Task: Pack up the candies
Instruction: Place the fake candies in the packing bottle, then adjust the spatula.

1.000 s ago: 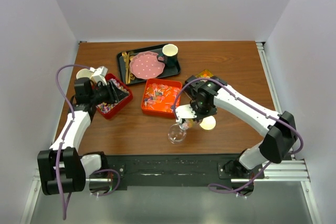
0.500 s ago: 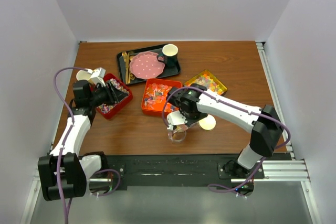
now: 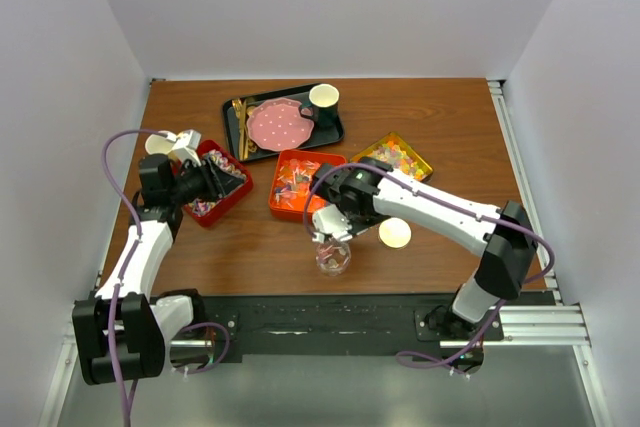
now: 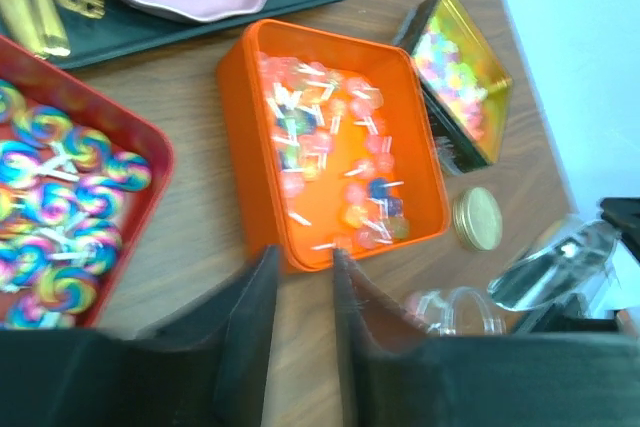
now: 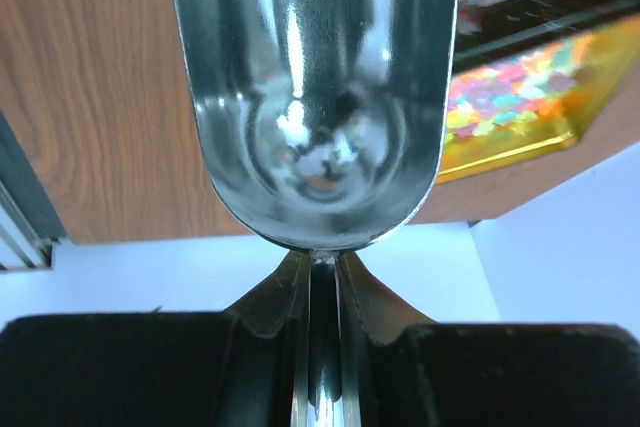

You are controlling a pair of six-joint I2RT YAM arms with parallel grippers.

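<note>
Standing by the table (image 3: 450,112), I see the right gripper (image 3: 331,223) poised behind and to the right of the glass jar (image 3: 333,258), its fingers pinching the handle of a metal scoop (image 5: 315,97). Held there, the scoop is placed to tip a load into the jar's mouth, though the wrist view shows its bowl shiny and apparently bare. The gold lid (image 3: 394,233) lies just beside the jar, off so that the mouth is free. The candies (image 4: 330,147) sit sorted in three open containers near the jar, handy for the scoop: orange-red pieces in the orange box (image 4: 245,147), swirled wrapped ones in the red tray (image 3: 212,217), tiny bright ones in the gold tin (image 5: 510,147). The left gripper (image 3: 222,183) hovers over the red tray, fingers slightly parted and holding nothing, seemingly waiting out of the way. Some candy already lies in the jar.
</note>
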